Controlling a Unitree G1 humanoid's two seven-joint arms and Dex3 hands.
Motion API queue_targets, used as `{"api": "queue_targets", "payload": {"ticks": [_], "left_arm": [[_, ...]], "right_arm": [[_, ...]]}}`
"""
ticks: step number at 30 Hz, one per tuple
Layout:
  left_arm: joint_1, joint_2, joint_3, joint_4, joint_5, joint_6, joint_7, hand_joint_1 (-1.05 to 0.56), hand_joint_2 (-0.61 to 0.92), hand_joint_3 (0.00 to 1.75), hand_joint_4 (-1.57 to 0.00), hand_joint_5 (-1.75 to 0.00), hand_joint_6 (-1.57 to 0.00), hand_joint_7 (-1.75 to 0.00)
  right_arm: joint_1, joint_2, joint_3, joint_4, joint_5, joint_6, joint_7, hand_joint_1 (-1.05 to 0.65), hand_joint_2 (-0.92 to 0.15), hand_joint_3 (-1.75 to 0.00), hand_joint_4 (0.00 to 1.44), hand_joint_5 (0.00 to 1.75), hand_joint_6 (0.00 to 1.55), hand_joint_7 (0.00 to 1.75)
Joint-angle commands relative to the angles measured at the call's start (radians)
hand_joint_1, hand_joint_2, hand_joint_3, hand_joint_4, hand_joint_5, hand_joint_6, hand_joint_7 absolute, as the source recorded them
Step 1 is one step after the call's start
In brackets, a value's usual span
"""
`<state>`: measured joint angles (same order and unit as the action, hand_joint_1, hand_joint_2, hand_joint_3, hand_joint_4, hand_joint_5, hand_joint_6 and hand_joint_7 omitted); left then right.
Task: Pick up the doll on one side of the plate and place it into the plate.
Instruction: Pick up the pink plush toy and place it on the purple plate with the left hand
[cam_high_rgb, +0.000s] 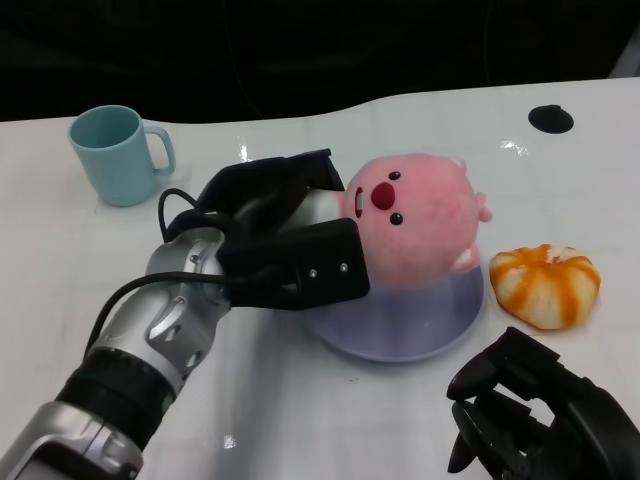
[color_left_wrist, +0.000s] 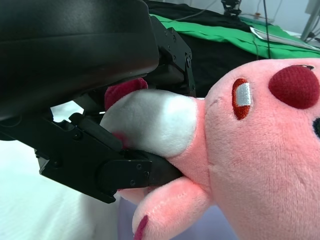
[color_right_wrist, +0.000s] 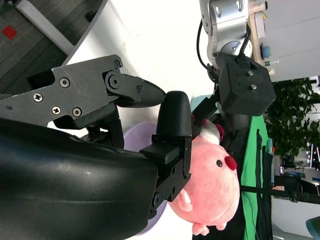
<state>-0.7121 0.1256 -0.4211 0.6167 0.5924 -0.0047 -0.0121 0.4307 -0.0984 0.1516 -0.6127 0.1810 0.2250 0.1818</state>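
The pink doll (cam_high_rgb: 415, 225) is held in the air above the lilac plate (cam_high_rgb: 400, 325), leaning over the plate's far rim, its face with red nose and dark eyes turned up toward the head camera. The left hand (cam_high_rgb: 285, 240) grips it from the side away from the orange-striped bun: one set of fingers (cam_high_rgb: 320, 262) lies along the doll's near flank above the plate, the others curl around its far side. In the left wrist view the fingers (color_left_wrist: 115, 172) press into the doll's white-and-pink end (color_left_wrist: 150, 125), with a small pink foot sticking out just below them, so the hold is firm and close. The silver left forearm runs from the plate's side back to the near edge of the desk (cam_high_rgb: 60, 250).

The right hand (cam_high_rgb: 545, 405) hovers low over the desk on the near side of the plate, just beside its rim and in front of the bun (cam_high_rgb: 545, 285). Its fingers are curled inward with nothing between them; the right wrist view shows the same, the fingers (color_right_wrist: 172, 117) drawn in and bare, with the doll (color_right_wrist: 210, 190) and plate (color_right_wrist: 135, 142) beyond them.

The bun lies on the desk just beside the plate, apart from it. A teal mug (cam_high_rgb: 118, 152) stands well away from the plate on the far side of the left hand, handle toward the plate. A black round disc (cam_high_rgb: 551, 118) sits on the desk far beyond the bun.
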Motion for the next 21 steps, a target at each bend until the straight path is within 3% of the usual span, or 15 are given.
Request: {"api": "queue_targets", "payload": {"ticks": [1, 9, 10, 13, 14, 15, 16, 17, 18, 20, 21], "left_arm": [[-0.049, -0.023, -0.014, 0.050, 0.014, -0.004, 0.024, -0.18, 0.49, 1.09, -0.95, -1.75, -0.75, -1.75], [-0.089, -0.053, -0.041, 0.128, 0.034, -0.017, 0.041, -0.19, 0.49, 1.07, -0.94, -1.75, -0.72, -1.75], [-0.093, -0.051, -0.042, 0.132, 0.030, -0.018, 0.026, -0.19, 0.46, 1.06, -0.92, -1.75, -0.74, -1.67], [-0.101, -0.043, -0.046, 0.130, 0.021, -0.015, -0.026, -0.22, 0.49, 0.89, -0.79, -1.65, -0.95, -0.71], [-0.100, -0.038, -0.045, 0.118, 0.015, -0.009, -0.055, -0.22, 0.53, 0.83, -0.76, -1.64, -0.96, -0.56], [-0.099, -0.035, -0.043, 0.108, 0.011, -0.004, -0.075, -0.24, 0.66, 0.62, -0.68, -1.64, -0.91, -0.30], [-0.097, -0.028, -0.046, 0.098, 0.011, -0.005, -0.103, -0.25, 0.74, 0.50, -0.65, -1.64, -0.91, -0.18], [-0.097, -0.018, -0.054, 0.088, 0.020, -0.005, -0.128, -0.32, 0.84, 0.37, -0.46, -1.26, -0.72, -0.11], [-0.096, -0.008, -0.063, 0.078, 0.031, -0.006, -0.147, -0.36, 0.88, 0.33, -0.44, -0.90, -0.61, -0.06], [-0.096, 0.011, -0.083, 0.056, 0.054, 0.001, -0.181, -0.47, 0.91, 0.33, -0.36, -0.44, -0.40, -0.01], [-0.095, 0.016, -0.088, 0.047, 0.059, 0.005, -0.191, -0.50, 0.92, 0.34, -0.33, -0.36, -0.35, -0.01]], "right_arm": [[0.009, -0.014, 0.007, -0.018, -0.011, -0.018, 0.004, -0.34, -0.92, -0.54, 0.58, 1.72, 0.47, 1.61], [0.018, -0.012, 0.016, -0.029, -0.018, -0.016, -0.003, -0.34, -0.91, -0.53, 0.58, 1.72, 0.47, 1.59], [0.019, -0.012, 0.017, -0.030, -0.019, -0.018, -0.002, -0.34, -0.91, -0.53, 0.58, 1.72, 0.48, 1.59], [0.019, -0.013, 0.018, -0.028, -0.017, -0.026, 0.002, -0.34, -0.92, -0.54, 0.58, 1.72, 0.47, 1.59], [0.018, -0.012, 0.019, -0.029, -0.017, -0.024, 0.001, -0.34, -0.92, -0.54, 0.58, 1.72, 0.47, 1.59], [0.018, -0.012, 0.019, -0.029, -0.017, -0.022, 0.000, -0.34, -0.92, -0.54, 0.58, 1.72, 0.47, 1.59], [0.017, -0.012, 0.020, -0.032, -0.017, -0.016, -0.002, -0.35, -0.92, -0.54, 0.58, 1.72, 0.47, 1.59], [0.016, -0.012, 0.021, -0.032, -0.020, -0.016, -0.005, -0.35, -0.92, -0.53, 0.58, 1.72, 0.47, 1.59], [0.016, -0.013, 0.022, -0.033, -0.023, -0.016, -0.006, -0.35, -0.92, -0.53, 0.58, 1.72, 0.48, 1.60], [0.015, -0.015, 0.023, -0.030, -0.030, -0.022, -0.006, -0.35, -0.91, -0.54, 0.58, 1.73, 0.48, 1.60], [0.015, -0.015, 0.023, -0.029, -0.031, -0.025, -0.006, -0.35, -0.91, -0.54, 0.59, 1.73, 0.48, 1.60]]}}
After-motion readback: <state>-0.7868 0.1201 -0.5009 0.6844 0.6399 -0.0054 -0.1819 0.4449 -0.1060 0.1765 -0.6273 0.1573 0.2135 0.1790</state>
